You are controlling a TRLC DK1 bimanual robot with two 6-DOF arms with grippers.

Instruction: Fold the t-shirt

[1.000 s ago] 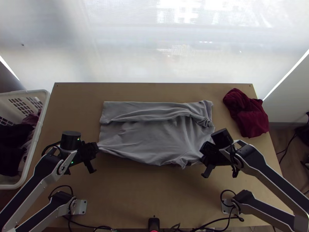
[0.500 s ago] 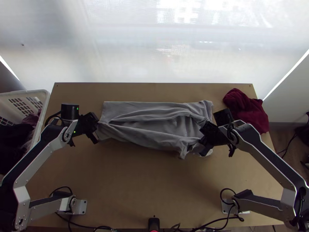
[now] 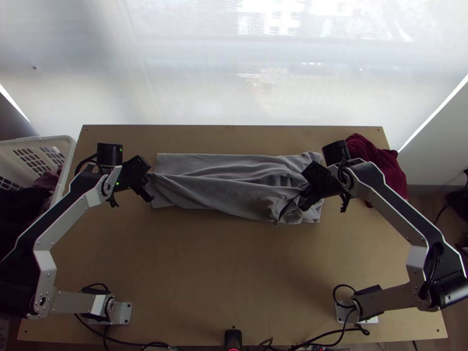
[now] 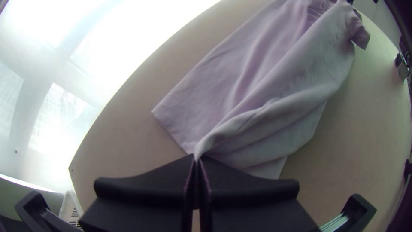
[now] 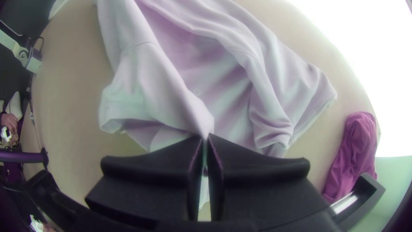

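Silver-grey links (image 3: 73, 302), black joints (image 3: 449, 290), looped black cables (image 3: 335, 291), green lights (image 3: 117, 183)

High up, the top view looks steeply down on the table (image 3: 234, 281); close wrist views, from opposite ends, share the t-shirt (image 3: 216, 202)

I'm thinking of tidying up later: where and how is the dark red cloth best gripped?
Probably its far end, pinched from above: the dark red cloth lies bunched, and the right arm hides part of its near side in the top view. The right pincer would first have to release the t-shirt.
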